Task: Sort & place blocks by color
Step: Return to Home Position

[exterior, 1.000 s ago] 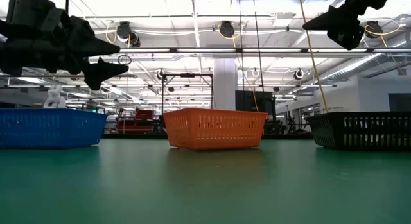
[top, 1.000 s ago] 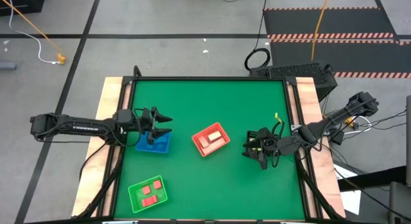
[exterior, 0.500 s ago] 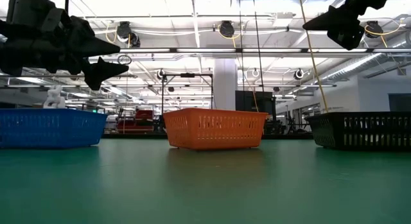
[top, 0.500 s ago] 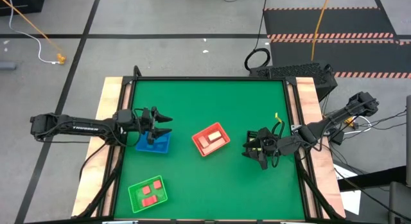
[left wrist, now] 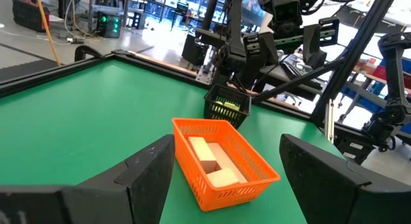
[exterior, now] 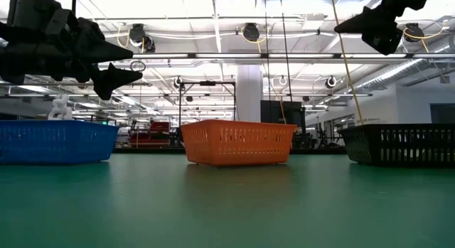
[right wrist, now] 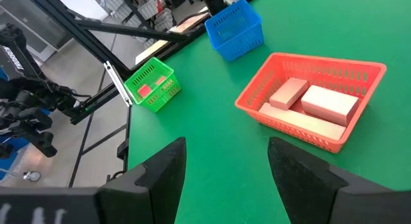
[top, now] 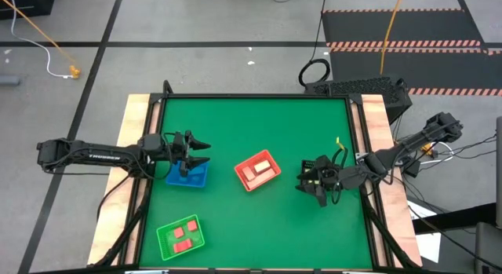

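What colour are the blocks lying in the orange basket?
Pale tan. The blocks in the orange basket show best in the right wrist view.

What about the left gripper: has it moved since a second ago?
No. The left gripper hangs at the same spot above the blue basket's edge, jaws open.

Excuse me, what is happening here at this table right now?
The sorting looks finished. Both hands are open and empty: the left hand hovers near the blue basket, the right hand above the black basket. Tan blocks lie in the orange basket, red blocks in the green basket. No block shows loose on the green table.
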